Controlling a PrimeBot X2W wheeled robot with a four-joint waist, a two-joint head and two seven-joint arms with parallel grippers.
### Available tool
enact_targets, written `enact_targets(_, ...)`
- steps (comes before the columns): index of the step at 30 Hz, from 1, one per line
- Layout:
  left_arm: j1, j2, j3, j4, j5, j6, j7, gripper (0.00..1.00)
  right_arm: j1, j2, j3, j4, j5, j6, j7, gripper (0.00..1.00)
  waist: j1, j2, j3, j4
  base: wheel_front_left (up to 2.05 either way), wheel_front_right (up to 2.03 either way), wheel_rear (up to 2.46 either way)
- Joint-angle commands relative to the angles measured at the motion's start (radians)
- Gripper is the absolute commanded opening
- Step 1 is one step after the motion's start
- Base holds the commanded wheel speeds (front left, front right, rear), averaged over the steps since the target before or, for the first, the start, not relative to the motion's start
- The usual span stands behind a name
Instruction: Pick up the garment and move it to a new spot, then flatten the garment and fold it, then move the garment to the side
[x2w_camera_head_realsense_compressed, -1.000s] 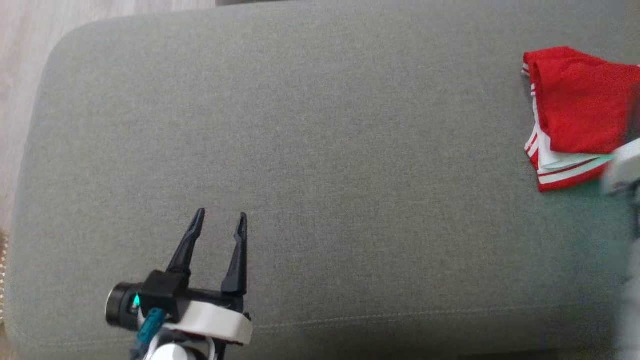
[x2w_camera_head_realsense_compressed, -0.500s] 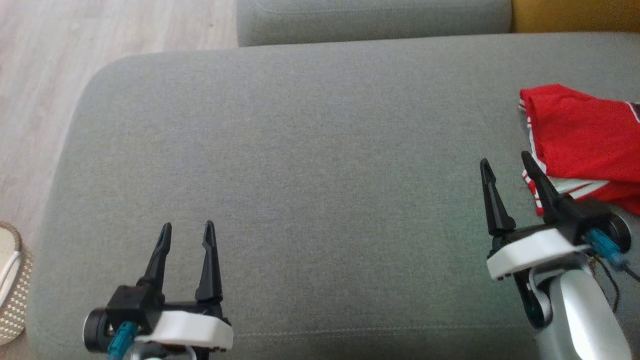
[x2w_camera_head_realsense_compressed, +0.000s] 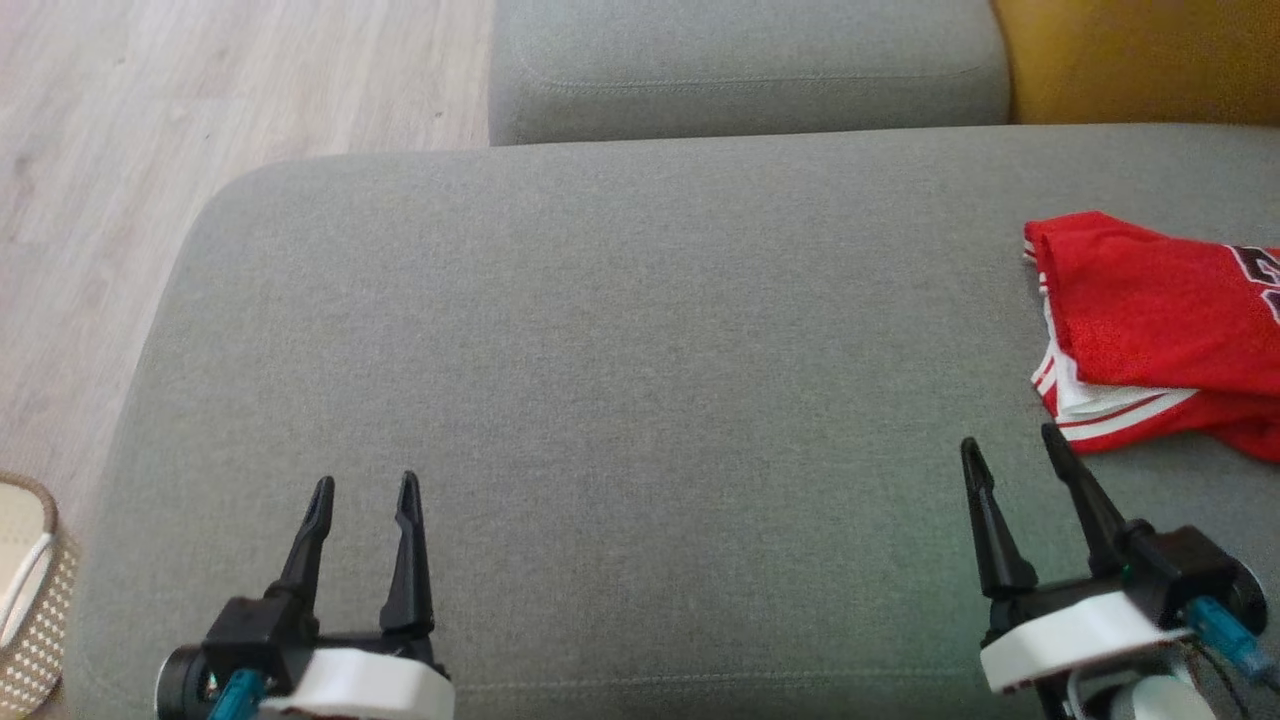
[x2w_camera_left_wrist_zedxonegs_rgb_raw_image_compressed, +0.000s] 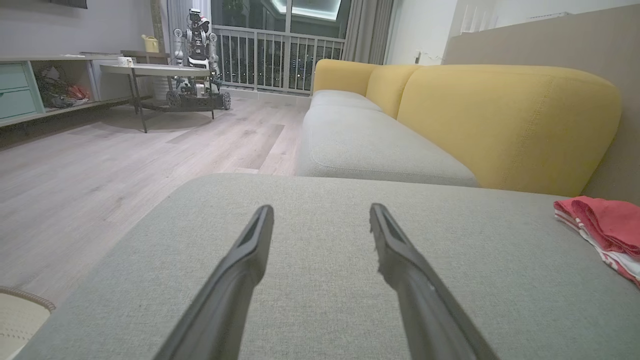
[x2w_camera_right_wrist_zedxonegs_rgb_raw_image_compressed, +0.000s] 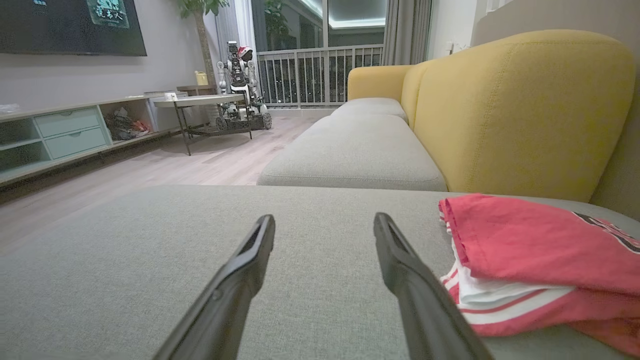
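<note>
The garment is a red jersey with white trim, folded into a stack at the right edge of the grey sofa cushion. It also lies at the right in the left wrist view and the right wrist view. My right gripper stands open low on the right, just short of the garment's near edge and apart from it. My left gripper stands open at the lower left over bare cushion, with nothing between its fingers.
A second grey cushion and a yellow backrest lie beyond. Wooden floor runs along the left, with a woven basket at the lower left. A table and another robot stand far off.
The head camera has tilted up and turned, bringing the far cushion and floor into view. My right gripper has come into view and drawn back from the garment's edge. Both grippers stay open.
</note>
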Motion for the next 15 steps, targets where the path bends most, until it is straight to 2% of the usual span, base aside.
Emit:
enact_targets(1,-0.029,-0.004,0.04,-0.033,0.011,-0.006,-0.009,1.0,-0.024,-0.003,0.023,-0.038,0.008,0.0,-0.009,1.0,0.0,0.0,-0.006,-0.007,0.0,0.0,0.0)
enact_targets(10,-0.019,-0.004,0.052,-0.035,0.006,-0.034,-0.009,1.0,-0.02,-0.003,0.041,-0.036,0.017,0.0,-0.009,1.0,0.0,0.0,-0.014,-0.027,0.0,0.0,0.0)
enact_targets(11,0.017,0.0,0.013,0.0,0.004,-0.031,0.0,0.0,0.01,0.001,0.015,0.0,0.012,0.0,0.0,0.0,0.0,0.0,-0.014,-0.028,0.0,0.0,0.0)
enact_targets(15,0.036,0.0,0.006,0.058,0.001,-0.034,0.005,0.0,0.023,0.002,0.018,0.061,0.015,0.0,0.001,0.0,0.0,0.0,-0.014,-0.028,0.0,0.0,0.0)
